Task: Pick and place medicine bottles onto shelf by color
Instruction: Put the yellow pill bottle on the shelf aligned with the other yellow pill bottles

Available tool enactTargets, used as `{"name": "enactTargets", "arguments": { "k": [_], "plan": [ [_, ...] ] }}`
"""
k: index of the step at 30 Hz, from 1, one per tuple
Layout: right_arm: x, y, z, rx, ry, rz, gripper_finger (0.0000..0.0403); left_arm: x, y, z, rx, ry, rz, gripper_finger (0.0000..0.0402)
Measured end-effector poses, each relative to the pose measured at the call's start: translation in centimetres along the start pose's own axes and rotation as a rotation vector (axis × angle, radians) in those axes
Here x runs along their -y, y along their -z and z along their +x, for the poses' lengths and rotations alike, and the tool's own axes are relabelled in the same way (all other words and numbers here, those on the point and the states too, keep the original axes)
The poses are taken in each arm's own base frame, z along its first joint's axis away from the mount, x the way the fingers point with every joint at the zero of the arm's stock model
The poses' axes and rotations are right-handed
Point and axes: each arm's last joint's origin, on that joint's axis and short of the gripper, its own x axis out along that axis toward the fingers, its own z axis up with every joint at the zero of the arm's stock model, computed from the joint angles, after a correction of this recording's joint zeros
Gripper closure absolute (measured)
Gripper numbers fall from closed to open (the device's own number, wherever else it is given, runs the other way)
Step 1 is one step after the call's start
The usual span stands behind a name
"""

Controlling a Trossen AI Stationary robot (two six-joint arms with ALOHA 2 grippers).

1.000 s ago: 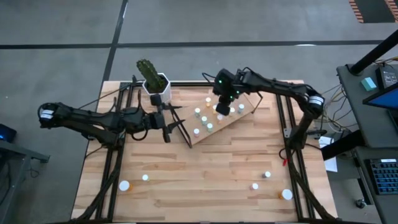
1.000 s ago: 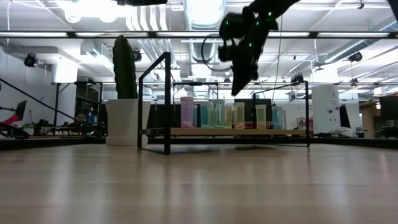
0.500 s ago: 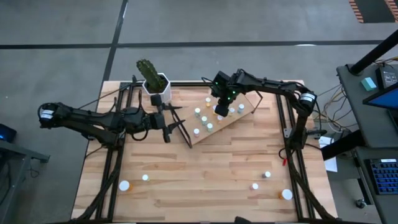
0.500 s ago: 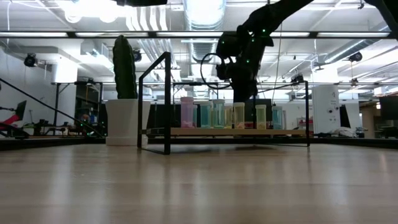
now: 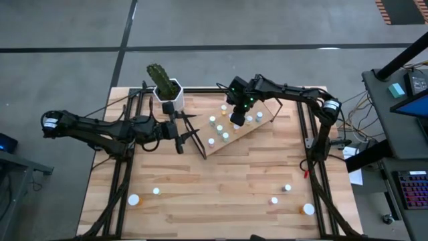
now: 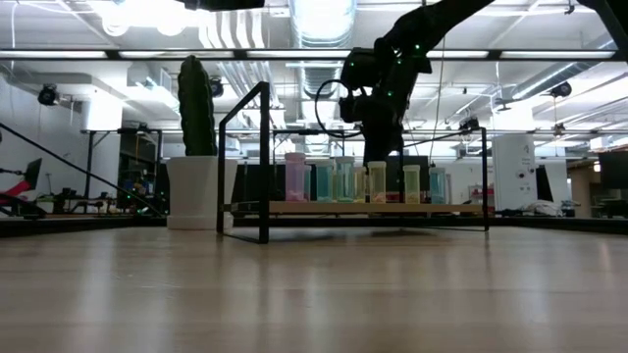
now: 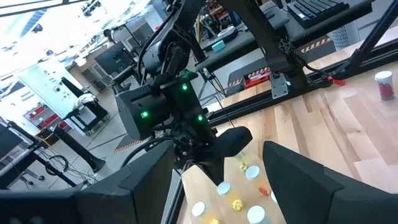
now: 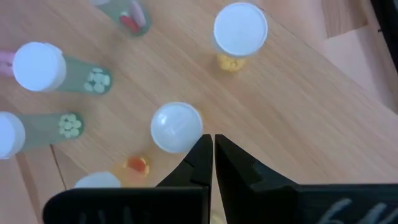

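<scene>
Right gripper (image 5: 235, 120) has lowered over shelf (image 5: 264, 123).

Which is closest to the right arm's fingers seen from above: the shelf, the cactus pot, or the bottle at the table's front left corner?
From the right gripper:
1. Shelf, directly beneath it.
2. Cactus pot, back of table, toward the left.
3. Front-left corner bottle, far across the table.

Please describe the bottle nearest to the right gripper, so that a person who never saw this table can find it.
Find the tilted wooden shelf at the back of the table, beside the cactus pot. The shut right gripper hangs over the bottles standing on it. The bottle is the white-capped one just at the fingertips; unlike its neighbours, only its round cap shows, with no contents visible beside it.
</scene>
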Motion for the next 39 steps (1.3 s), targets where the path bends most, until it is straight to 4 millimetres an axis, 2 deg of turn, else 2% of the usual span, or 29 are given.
{"name": "enactTargets", "arguments": {
  "k": [39],
  "plan": [
    [0.02,-0.15,0.20,0.034,-0.004,0.005,0.0394,0.01,0.01,0.02,0.000,0.001,0.001,0.0171]
  ]
}}
